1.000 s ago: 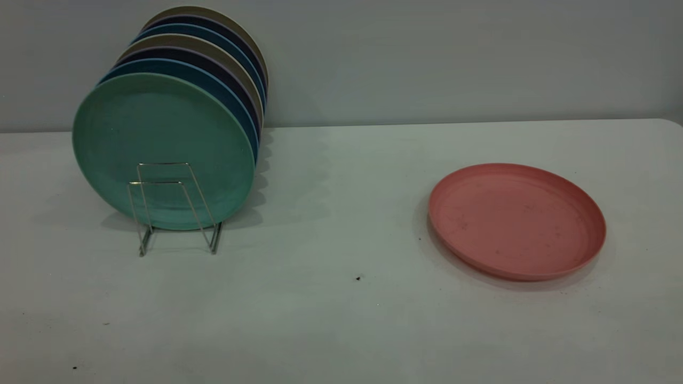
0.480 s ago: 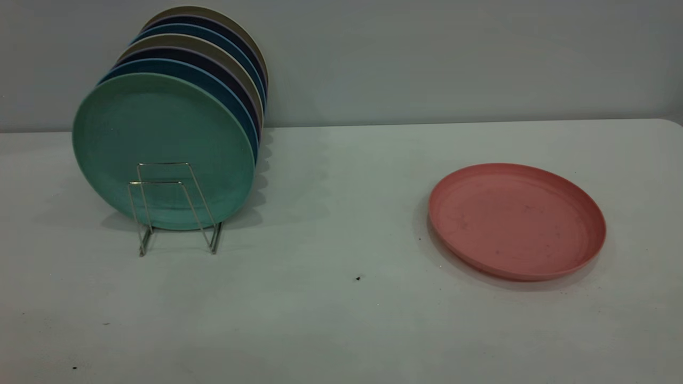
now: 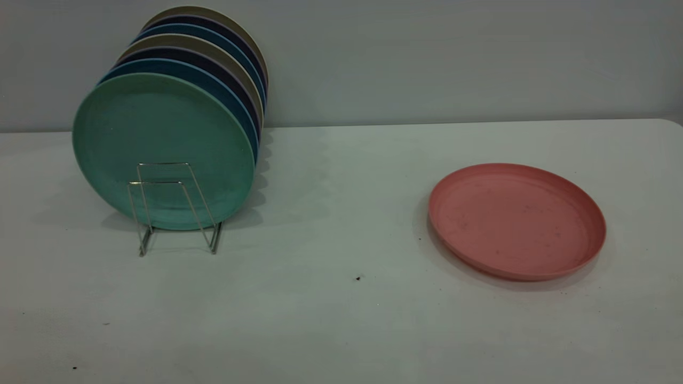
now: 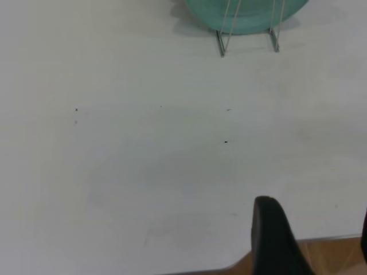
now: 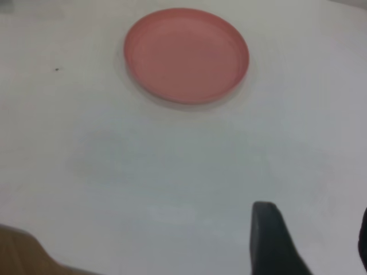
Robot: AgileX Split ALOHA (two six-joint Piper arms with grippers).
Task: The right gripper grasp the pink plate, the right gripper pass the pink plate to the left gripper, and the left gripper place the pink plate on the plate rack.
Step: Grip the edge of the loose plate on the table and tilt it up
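Observation:
The pink plate point(image 3: 516, 220) lies flat on the white table at the right, also seen in the right wrist view point(image 5: 186, 54). The plate rack point(image 3: 176, 208) stands at the left, its front wire loops bare, with a teal-green plate point(image 3: 160, 149) leaning behind them. No arm shows in the exterior view. My right gripper point(image 5: 312, 235) is open over bare table, well short of the pink plate. My left gripper point(image 4: 314, 232) is open above the table's near edge, far from the rack's feet point(image 4: 246, 43). Nothing is held between either pair of fingers.
Several more plates point(image 3: 213, 58), blue, dark and beige, stand in a row behind the teal one. A grey wall backs the table point(image 3: 341, 298). A wooden floor point(image 4: 332, 255) shows past the table edge. A small dark speck point(image 3: 358, 278) lies mid-table.

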